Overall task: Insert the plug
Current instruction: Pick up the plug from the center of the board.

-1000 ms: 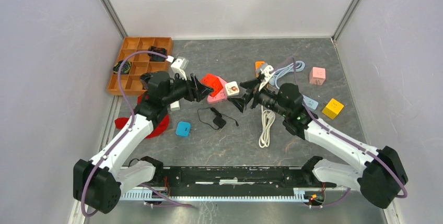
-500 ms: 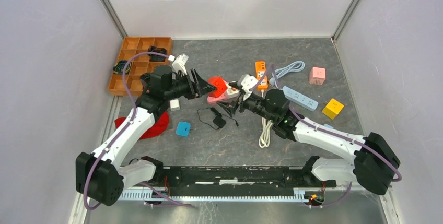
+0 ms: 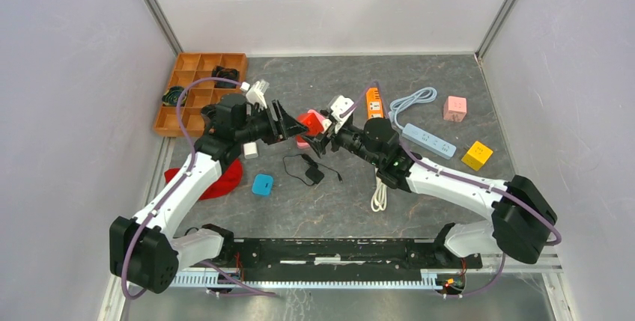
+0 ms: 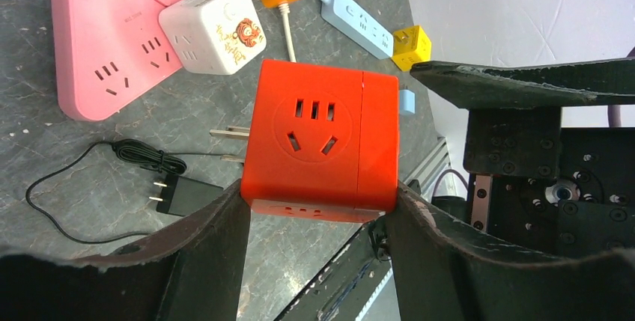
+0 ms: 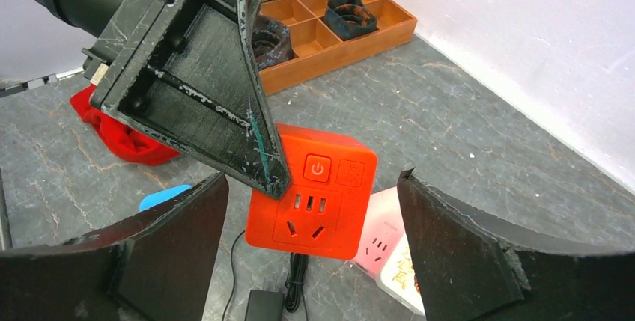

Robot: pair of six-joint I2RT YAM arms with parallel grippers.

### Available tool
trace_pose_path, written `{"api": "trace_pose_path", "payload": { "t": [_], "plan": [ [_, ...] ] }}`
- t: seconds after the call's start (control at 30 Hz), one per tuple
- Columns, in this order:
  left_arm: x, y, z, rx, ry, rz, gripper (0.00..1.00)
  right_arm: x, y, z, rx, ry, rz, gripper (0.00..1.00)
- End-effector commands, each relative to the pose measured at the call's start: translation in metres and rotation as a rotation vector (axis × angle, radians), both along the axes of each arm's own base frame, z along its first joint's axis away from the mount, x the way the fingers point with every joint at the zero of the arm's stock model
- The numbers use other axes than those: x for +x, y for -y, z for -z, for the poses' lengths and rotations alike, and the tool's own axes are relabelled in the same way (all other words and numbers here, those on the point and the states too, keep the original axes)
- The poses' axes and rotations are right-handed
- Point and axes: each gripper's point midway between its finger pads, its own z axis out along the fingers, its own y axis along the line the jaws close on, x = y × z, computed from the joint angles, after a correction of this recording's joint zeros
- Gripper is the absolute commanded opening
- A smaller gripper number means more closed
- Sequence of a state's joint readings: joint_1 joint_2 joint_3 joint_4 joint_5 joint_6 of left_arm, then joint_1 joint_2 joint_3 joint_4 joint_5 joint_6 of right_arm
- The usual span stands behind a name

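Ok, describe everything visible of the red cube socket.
The red cube socket is glossy orange-red plastic, held aloft, clamped in the left tool. One face shows five slots, another a power button, and two metal prongs jut from one side. The open right tool flanks it without touching.

A: From above, the left gripper [image 3: 292, 128] hides only a small part of the red socket cube [image 3: 307, 120]. And its metal pins [image 4: 228, 133]?
B: Their roots sit behind the cube. The black adapter [image 5: 263, 307] is cut off at 6 o'clock, and the tray's [image 3: 196, 81] contents are too small to name.
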State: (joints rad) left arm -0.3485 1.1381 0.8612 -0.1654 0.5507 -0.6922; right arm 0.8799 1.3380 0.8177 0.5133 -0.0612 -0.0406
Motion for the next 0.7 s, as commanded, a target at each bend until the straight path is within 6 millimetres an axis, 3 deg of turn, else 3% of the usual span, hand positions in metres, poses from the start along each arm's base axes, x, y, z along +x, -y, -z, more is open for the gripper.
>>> {"api": "trace_pose_path", "payload": {
  "t": [0.0,0.2,0.37,0.43,0.53,0.67],
  "plan": [
    [-0.007,0.009,-0.028,-0.056,0.061,0.055,0.20,0.001,-0.010,0.005,-0.019,-0.017,-0.020,0.90],
    [-0.006,0.009,-0.032,-0.055,0.075,0.057,0.20,0.003,-0.010,0.023,-0.071,-0.049,-0.012,0.90],
    [-0.007,0.009,-0.026,-0.049,0.056,0.062,0.20,0.007,-0.001,0.021,-0.033,-0.055,0.048,0.64],
    [-0.005,0.007,-0.021,-0.029,0.045,0.051,0.21,0.005,-0.001,0.019,-0.014,-0.060,0.042,0.69],
    [-0.006,0.006,-0.018,-0.021,0.039,0.048,0.21,0.002,-0.004,0.020,0.011,-0.090,0.028,0.87],
    [-0.006,0.006,-0.016,-0.019,0.034,0.047,0.22,0.003,-0.003,0.020,0.030,-0.106,0.043,0.84]
  ]
}}
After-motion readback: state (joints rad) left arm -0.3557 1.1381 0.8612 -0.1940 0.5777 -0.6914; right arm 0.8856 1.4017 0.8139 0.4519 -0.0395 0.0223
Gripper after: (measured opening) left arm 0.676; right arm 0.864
